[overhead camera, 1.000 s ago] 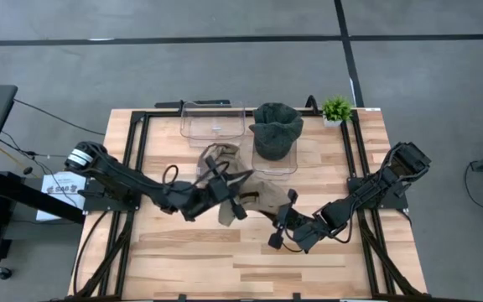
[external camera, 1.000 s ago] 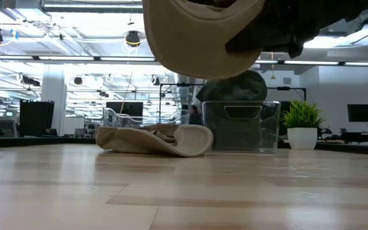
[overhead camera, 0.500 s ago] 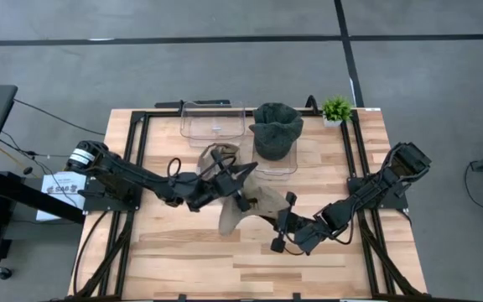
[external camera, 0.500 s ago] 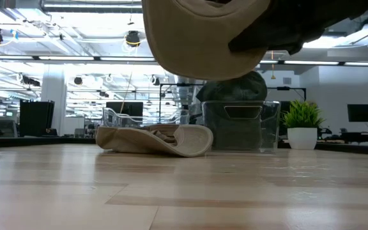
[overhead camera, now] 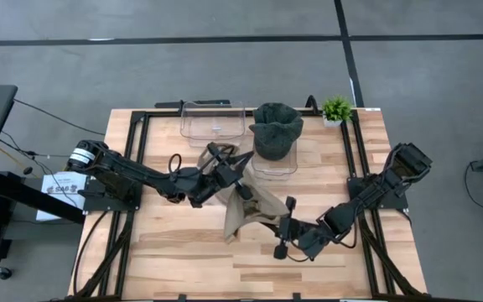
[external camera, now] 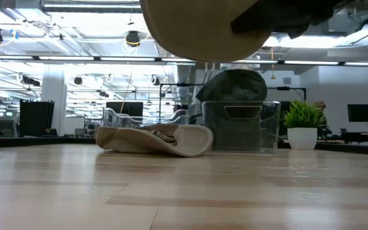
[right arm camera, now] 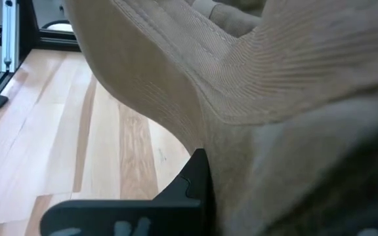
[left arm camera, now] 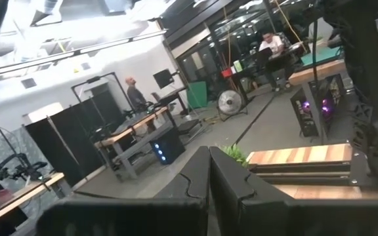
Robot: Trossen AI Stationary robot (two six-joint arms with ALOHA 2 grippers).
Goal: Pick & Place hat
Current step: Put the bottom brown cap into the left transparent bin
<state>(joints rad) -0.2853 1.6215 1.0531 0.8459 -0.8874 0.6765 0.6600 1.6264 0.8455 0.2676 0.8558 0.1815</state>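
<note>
A tan corduroy hat (overhead camera: 246,210) hangs over the middle of the table. It fills the right wrist view (right arm camera: 241,85) and shows at the top of the low view (external camera: 203,32). My right gripper (overhead camera: 285,222) is shut on its right-hand part. My left gripper (overhead camera: 240,170) (left arm camera: 209,164) sits at the hat's far upper corner, shut and tipped upward. No cloth shows between its fingers, and I cannot tell whether it touches the hat. A second tan hat (overhead camera: 215,156) (external camera: 155,139) lies flat on the table behind. My right gripper holds the tan hat by its right-hand edge (overhead camera: 277,216), coming in from the table's right and near side. One dark finger (right arm camera: 190,180) lies against the cloth and the hat hides the other. The hat is lifted clear of the table and sags toward the left.
A dark green hat (overhead camera: 276,128) (external camera: 238,84) sits on a clear bin (external camera: 241,128) at the far edge. A second clear bin (overhead camera: 212,126) stands to its left and a small potted plant (overhead camera: 336,109) to its right. Bare wood lies along the near side.
My left gripper has moved toward the far edge and tipped upward. The hat has risen and changed from a flat spread to a narrower hanging fold. My right gripper has shifted slightly toward the near edge while staying shut on the hat.
</note>
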